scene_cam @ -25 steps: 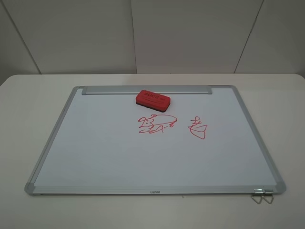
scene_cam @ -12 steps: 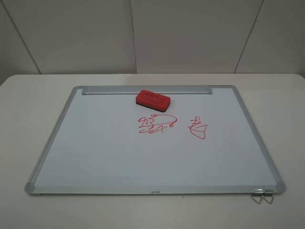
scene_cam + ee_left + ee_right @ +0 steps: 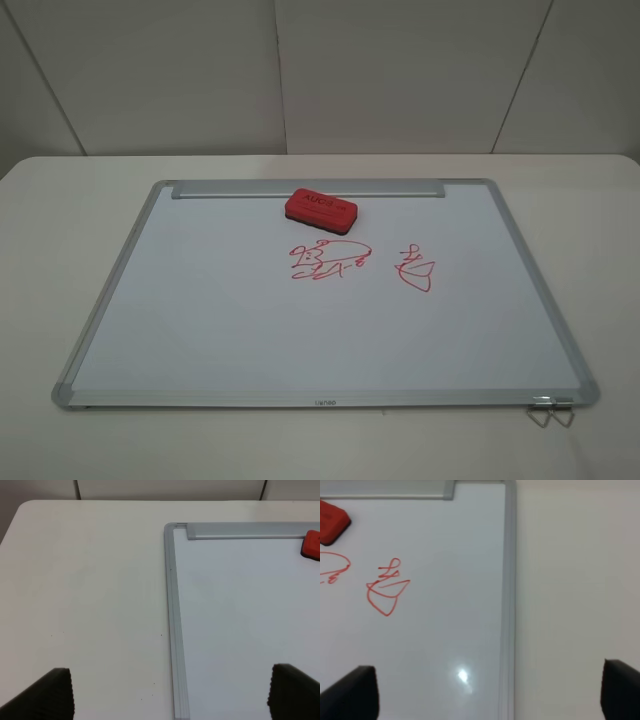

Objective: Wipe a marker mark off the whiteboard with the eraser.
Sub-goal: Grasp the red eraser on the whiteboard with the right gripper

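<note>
The whiteboard (image 3: 215,315) lies flat on a white table. On its far edge, against the silver strip (image 3: 225,189), rests the red eraser (image 3: 321,211), untouched. Just in front of it is the marker mark (image 3: 325,260), a wide red scribble in two rows; only its end (image 3: 334,570) shows in the right wrist view. No arm appears in the high view. My left gripper (image 3: 170,700) hovers open over the board's left frame. My right gripper (image 3: 487,695) hovers open over the board's right frame (image 3: 508,595). Both are far from the eraser (image 3: 331,522).
A smaller red scribble with a pointed loop (image 3: 414,268) sits to the right of the mark. A metal clip (image 3: 552,411) hangs at the board's near right corner. White table (image 3: 85,595) surrounds the board; white wall panels stand behind.
</note>
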`<state>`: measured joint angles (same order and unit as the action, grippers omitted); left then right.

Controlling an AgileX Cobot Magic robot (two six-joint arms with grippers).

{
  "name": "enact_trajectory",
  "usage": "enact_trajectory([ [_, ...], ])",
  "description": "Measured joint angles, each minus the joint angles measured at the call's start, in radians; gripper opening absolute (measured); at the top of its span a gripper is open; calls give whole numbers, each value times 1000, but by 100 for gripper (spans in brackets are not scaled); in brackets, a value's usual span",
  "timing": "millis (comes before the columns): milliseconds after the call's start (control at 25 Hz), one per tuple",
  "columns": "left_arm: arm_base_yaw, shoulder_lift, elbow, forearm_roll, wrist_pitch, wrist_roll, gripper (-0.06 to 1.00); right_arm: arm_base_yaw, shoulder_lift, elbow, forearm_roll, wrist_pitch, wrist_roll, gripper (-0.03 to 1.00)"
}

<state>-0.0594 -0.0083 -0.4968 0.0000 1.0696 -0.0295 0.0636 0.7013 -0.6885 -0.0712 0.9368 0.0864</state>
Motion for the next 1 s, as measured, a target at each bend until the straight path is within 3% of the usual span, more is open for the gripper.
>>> enact_trajectory([
  [120, 0, 0, 0, 0, 0, 0, 77, 30, 257, -124, -18, -5, -10, 79],
  [480, 0, 0, 0, 0, 0, 0, 77, 220, 866, -546, -20, 0, -193, 79],
  [1000, 0, 0, 0, 0, 0, 0, 77, 437, 1423, -1082, 65, 91, -530, 79],
])
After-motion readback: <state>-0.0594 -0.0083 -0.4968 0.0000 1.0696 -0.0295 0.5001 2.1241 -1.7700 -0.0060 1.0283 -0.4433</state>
